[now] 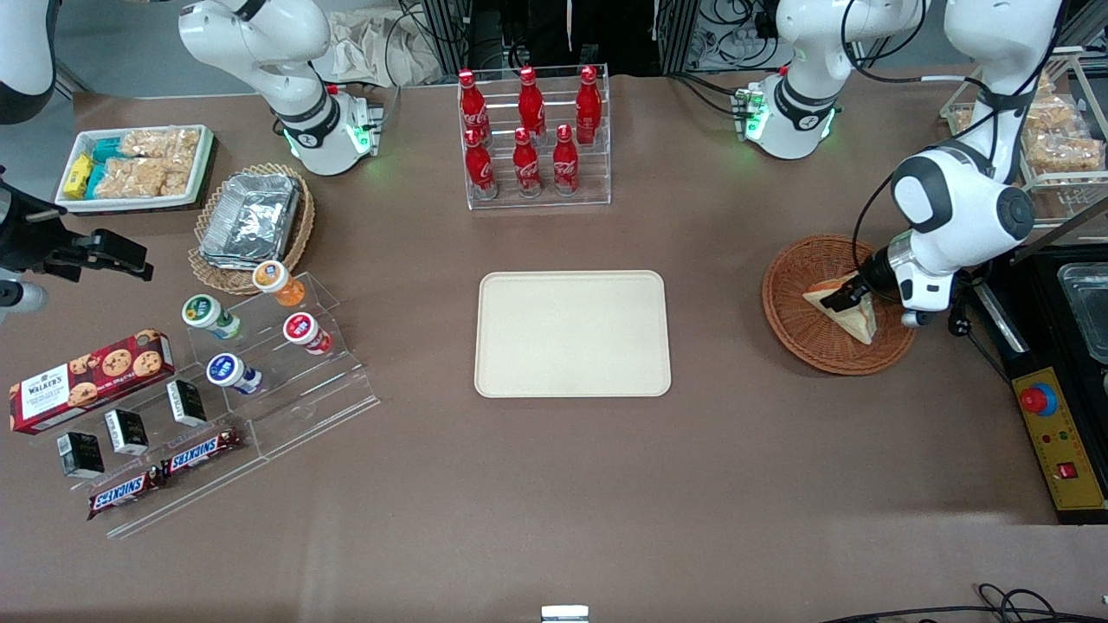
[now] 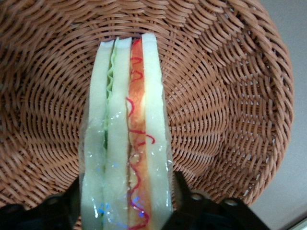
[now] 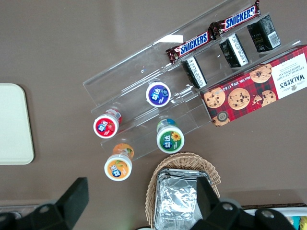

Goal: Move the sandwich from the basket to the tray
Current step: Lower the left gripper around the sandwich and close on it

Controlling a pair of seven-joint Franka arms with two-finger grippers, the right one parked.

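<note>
Hand (image 1: 847, 297) clamped on the sandwich (image 1: 852, 313) — down in the basket (image 1: 801, 324).

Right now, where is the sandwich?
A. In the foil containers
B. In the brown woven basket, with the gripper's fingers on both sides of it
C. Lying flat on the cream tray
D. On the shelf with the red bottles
B. The sandwich is in the basket, and the gripper has a finger on each side of it, while the tray has nothing on it yet.
</note>
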